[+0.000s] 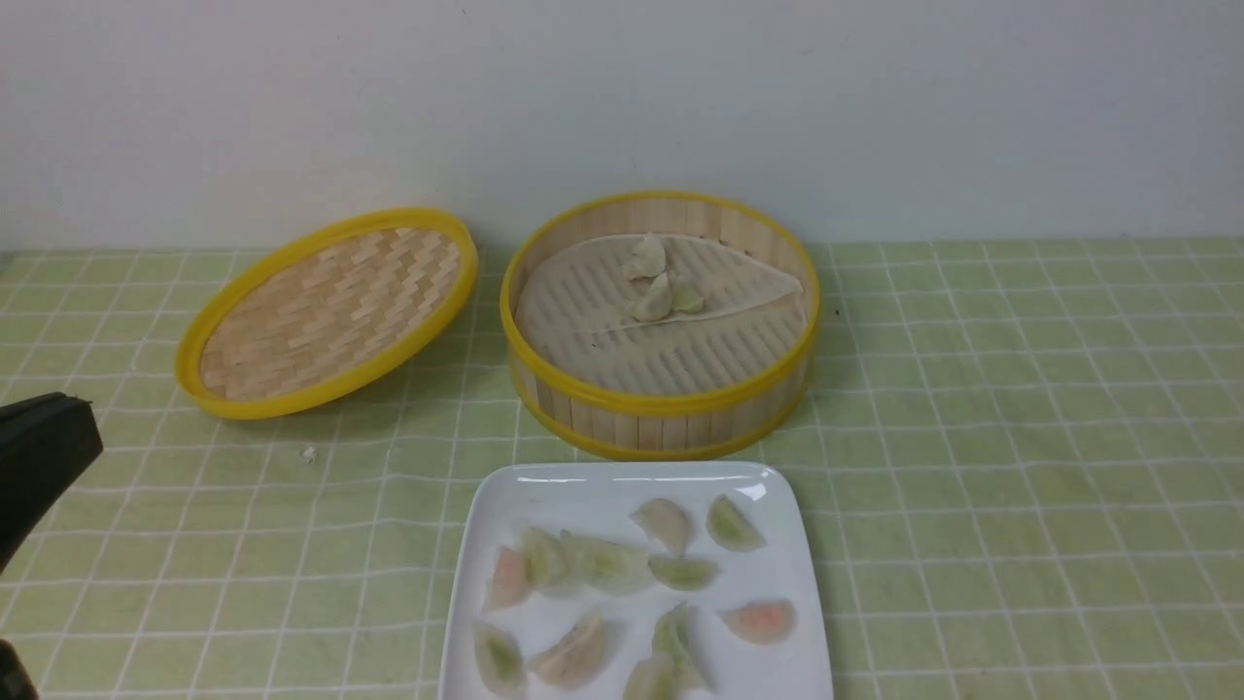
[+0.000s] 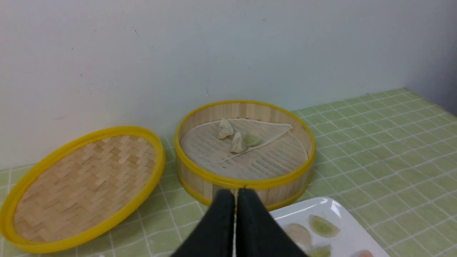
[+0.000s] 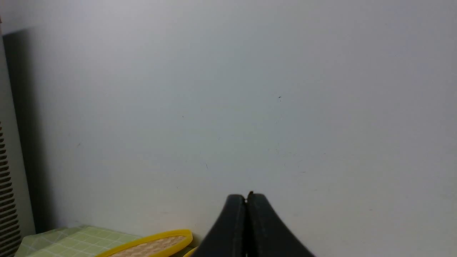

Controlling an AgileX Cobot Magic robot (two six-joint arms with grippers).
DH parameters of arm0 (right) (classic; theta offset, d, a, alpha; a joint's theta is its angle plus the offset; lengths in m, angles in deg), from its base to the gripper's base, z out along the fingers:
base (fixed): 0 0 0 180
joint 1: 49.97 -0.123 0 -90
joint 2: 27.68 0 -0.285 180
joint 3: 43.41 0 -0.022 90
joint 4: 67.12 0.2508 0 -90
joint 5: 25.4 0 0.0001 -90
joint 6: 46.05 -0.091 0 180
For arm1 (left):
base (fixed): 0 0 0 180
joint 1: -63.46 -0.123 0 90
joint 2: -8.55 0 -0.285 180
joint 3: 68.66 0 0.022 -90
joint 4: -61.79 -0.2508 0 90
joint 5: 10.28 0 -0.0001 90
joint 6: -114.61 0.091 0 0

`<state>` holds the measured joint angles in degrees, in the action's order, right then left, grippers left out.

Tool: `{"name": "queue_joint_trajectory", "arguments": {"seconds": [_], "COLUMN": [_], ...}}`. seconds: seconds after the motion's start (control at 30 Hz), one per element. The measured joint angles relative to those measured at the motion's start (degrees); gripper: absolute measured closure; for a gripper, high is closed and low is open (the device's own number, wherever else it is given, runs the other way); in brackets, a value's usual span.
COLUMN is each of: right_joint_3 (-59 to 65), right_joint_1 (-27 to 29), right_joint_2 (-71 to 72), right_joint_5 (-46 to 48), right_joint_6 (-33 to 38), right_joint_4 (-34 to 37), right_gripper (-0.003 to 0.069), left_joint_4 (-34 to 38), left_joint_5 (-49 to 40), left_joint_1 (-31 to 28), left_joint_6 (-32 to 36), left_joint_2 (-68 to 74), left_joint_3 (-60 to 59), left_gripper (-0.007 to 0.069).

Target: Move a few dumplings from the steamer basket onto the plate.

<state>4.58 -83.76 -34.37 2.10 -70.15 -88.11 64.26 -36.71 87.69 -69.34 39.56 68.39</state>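
Checked cloth [image 1: 972,389], 3 dumplings [image 1: 653,301] in steamer basket [image 1: 661,403]

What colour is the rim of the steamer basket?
Yellow; the steamer basket rim shows best in the front view.

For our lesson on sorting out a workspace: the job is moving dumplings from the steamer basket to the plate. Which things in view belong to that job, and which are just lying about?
Belong to the job: steamer basket; plate; dumplings, some in the basket, most on the plate.

Just lying about: basket lid; green checked tablecloth; small crumb on it.
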Motion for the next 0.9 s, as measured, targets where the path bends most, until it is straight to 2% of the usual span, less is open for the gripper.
{"name": "queue_joint_trajectory", "arguments": {"seconds": [0.37, 0.57, 0.6, 0.63, 0.77, 0.9], "right_joint_3": [0.0, 0.0, 0.0, 0.0, 0.0, 0.0], "right_joint_1": [0.0, 0.0, 0.0, 0.0, 0.0, 0.0], "right_joint_2": [0.0, 0.0, 0.0, 0.0, 0.0, 0.0], "right_joint_5": [0.4, 0.5, 0.5, 0.5, 0.5, 0.6], "right_joint_6": [-0.3, -0.3, -0.3, -0.3, -0.3, -0.3], "right_joint_4": [0.0, 0.0, 0.0, 0.0, 0.0, 0.0], "right_gripper": [0.0673, 0.0673, 0.0673, 0.0673, 0.0673, 0.0673], "left_joint_4": [0.2, 0.4, 0.4, 0.4, 0.3, 0.0], "left_joint_5": [0.2, 3.7, 3.7, 5.1, 7.2, 7.1], "left_joint_1": [-1.3, -13.1, -13.5, -17.3, -20.9, -21.4], "left_joint_6": [1.7, 3.6, 3.6, 3.9, 3.9, 3.9], "left_joint_2": [-0.8, -9.9, -10.3, -13.8, -20.3, -23.7], "left_joint_3": [-0.7, -13.1, -13.7, -18.7, -27.2, -34.8], "left_gripper": [0.0631, 0.0631, 0.0631, 0.0631, 0.0631, 0.0631]}}
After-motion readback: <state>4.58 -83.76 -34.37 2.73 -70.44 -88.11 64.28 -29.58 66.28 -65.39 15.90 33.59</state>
